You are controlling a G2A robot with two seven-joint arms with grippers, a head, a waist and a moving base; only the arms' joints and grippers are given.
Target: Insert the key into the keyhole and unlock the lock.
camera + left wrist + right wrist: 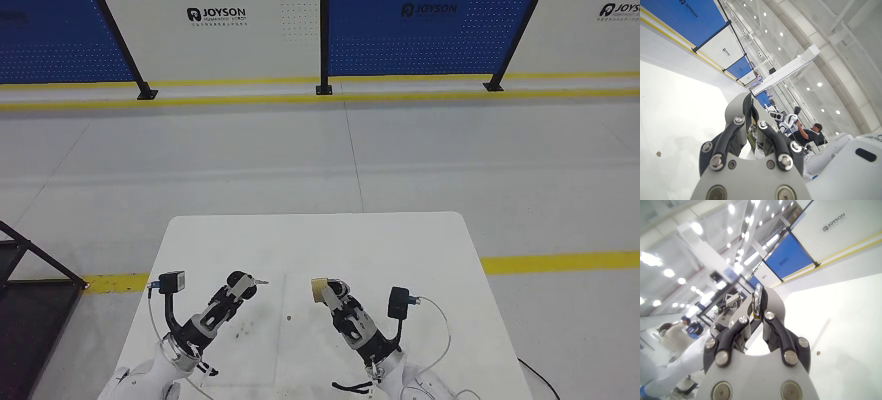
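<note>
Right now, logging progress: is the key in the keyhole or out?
Out: top view shows the key in the left gripper apart from the lock in the right gripper.

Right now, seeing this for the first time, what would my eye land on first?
Two robot arms face each other over the near part of a white table. The right gripper clamps a brass padlock with a shiny metal loop. The left gripper pinches a small key that points roughly toward the padlock, with a clear gap between them.
</note>
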